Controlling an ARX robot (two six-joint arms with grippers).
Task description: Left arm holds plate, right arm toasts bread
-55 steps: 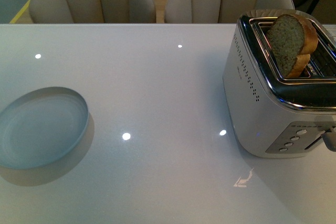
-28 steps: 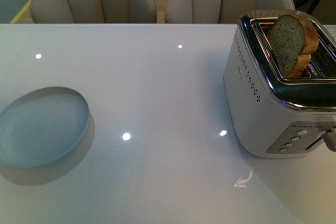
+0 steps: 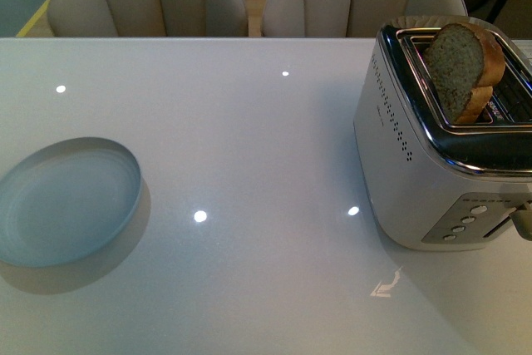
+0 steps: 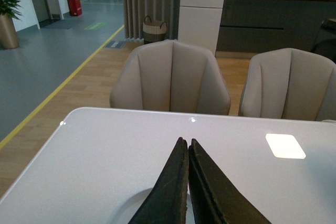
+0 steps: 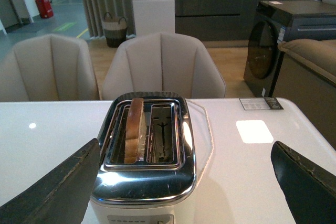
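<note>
the left arm's (image 4: 186, 182) matte black, wedge-shaped fingers (image 4: 170, 187) are pressed together with nothing between them, hanging over the glossy white worktop (image 3: 249, 139) with the rim of the plate (image 3: 66, 201) just below their tips. the right arm's (image 5: 184, 182) dark fingers (image 5: 52, 192) are spread wide apart and grip nothing, standing to either side of the toaster (image 5: 147, 150) without touching it. the bread (image 3: 461, 68), a thick, speckled, round-topped slice with a golden crust, stands tilted in one slot of the shiny rounded metal toaster at the worktop's right, well apart from the round, shallow, pale blue plate lying flat at the left.
</note>
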